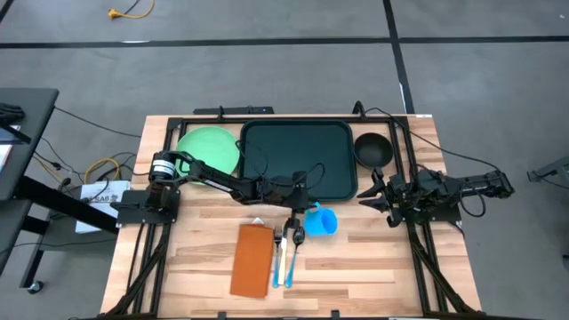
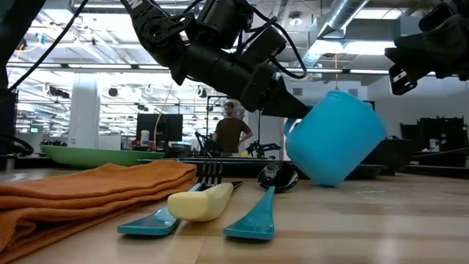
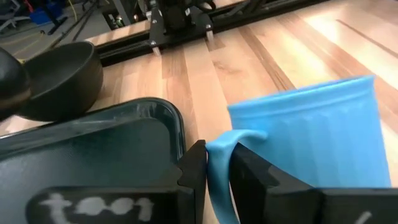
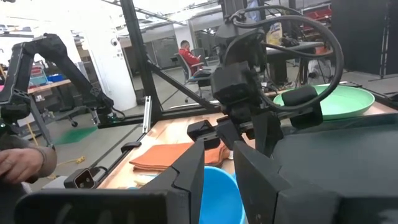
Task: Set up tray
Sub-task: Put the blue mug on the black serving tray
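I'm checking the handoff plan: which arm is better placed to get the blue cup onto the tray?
Left. The left gripper is shut on the blue cup by its handle, right beside the tray. The right gripper waits at the table's right side, holding nothing.

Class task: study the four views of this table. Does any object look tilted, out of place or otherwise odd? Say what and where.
The blue cup is tilted, its base barely on the table, because the left gripper pinches its handle, beside the tray. Nothing else stands out.
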You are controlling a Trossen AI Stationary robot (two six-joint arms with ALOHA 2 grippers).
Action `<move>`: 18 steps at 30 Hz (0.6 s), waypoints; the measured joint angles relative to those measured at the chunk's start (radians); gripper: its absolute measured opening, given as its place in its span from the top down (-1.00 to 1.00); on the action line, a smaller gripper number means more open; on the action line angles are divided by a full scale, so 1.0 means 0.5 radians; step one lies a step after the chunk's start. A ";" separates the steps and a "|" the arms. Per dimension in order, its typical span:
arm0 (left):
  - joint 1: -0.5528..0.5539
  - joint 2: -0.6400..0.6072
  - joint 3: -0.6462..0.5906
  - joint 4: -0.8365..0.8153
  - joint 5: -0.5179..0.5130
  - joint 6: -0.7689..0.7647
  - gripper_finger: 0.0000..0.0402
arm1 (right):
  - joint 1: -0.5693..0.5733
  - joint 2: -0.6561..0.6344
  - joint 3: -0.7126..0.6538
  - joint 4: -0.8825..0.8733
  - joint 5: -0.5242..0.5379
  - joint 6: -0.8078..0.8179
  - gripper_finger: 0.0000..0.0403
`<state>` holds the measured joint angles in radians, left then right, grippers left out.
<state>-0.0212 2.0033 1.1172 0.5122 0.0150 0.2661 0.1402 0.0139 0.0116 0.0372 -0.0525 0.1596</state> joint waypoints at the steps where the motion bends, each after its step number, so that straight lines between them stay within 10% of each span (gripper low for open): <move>1: 0.000 0.000 0.000 0.014 0.000 0.000 0.76 | -0.001 0.000 0.000 0.000 0.000 0.000 0.59; 18: 0.001 0.000 0.000 0.128 0.002 -0.034 0.85 | 0.000 0.000 0.000 0.000 0.000 0.007 0.59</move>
<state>-0.0208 2.0033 1.1172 0.5761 0.0158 0.2492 0.1400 0.0139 0.0116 0.0372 -0.0525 0.1631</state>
